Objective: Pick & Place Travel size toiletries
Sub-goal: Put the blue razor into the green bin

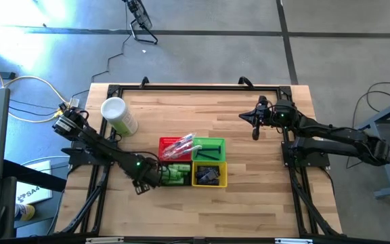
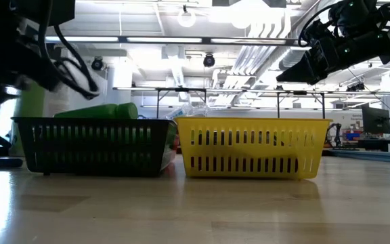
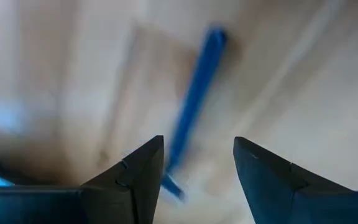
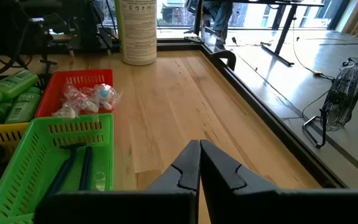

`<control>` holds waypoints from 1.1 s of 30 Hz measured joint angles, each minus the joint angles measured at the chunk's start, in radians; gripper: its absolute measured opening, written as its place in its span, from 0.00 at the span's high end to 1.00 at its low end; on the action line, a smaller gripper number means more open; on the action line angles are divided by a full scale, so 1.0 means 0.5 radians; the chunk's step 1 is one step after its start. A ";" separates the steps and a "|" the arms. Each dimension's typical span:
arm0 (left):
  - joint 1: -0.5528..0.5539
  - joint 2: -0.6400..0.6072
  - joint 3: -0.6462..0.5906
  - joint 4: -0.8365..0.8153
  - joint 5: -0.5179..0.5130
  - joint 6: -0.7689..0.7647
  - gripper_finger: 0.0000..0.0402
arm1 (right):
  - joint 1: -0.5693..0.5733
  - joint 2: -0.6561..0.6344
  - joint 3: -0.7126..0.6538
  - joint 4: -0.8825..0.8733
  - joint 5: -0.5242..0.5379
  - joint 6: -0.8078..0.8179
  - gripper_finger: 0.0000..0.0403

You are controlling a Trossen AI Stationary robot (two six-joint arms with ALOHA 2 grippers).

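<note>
Nearest the lens in the left wrist view are the two dark fingers (image 3: 132, 180) of the left gripper (image 3: 197, 171), standing apart with nothing between them. Just beyond the gap a slim blue stick (image 3: 194, 112) lies on the bare wooden worktop (image 3: 303, 87); it is blurred, so whether it is a toothbrush or a tube I cannot tell. One end of it runs down toward the inner edge of one finger.

From above, the left gripper (image 1: 143, 181) sits low at the near left of the four baskets, right beside the black basket (image 1: 175, 174) that holds the green mini bottles (image 1: 176, 175). Next to that is the yellow basket (image 1: 209, 175) with dark packets, and behind them the red basket (image 1: 175, 147) with clear wrapped pieces and the green basket (image 1: 209, 150) with dark sticks. A white and green canister (image 1: 118, 116) lies farther off to the left.

The right gripper (image 1: 255, 129) waits at the far right of the worktop, its fingers pressed together and empty.

The blue stick looks light, stiff and narrow, likely smooth plastic that could slide or roll under a loose pinch. The best hold is probably across its middle, fingers square to its length, lowered right to the wood so it does not flick away.
</note>
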State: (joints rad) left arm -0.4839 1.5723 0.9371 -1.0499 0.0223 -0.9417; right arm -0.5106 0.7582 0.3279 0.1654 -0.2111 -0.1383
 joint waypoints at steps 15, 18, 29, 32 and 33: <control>-0.214 -0.567 -0.297 0.181 -0.489 0.308 0.53 | 0.000 0.001 0.000 0.008 0.005 0.045 0.99; -0.211 -0.754 -0.418 0.329 -0.428 0.319 0.53 | 0.000 0.001 0.000 0.008 0.005 0.045 0.99; -0.212 -0.983 -0.525 0.433 -0.373 0.303 0.54 | -0.001 0.001 -0.001 0.008 0.006 0.062 0.99; -0.211 -0.984 -0.525 0.466 -0.374 0.304 0.54 | 0.000 0.001 0.000 0.007 0.006 0.061 0.99; -0.211 -0.983 -0.525 0.480 -0.375 0.304 0.54 | -0.001 0.001 -0.001 0.008 0.006 0.060 0.99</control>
State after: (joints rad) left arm -0.5892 1.0805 0.6746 -0.8098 -0.1652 -0.7898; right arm -0.5110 0.7586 0.3275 0.1692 -0.2081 -0.1081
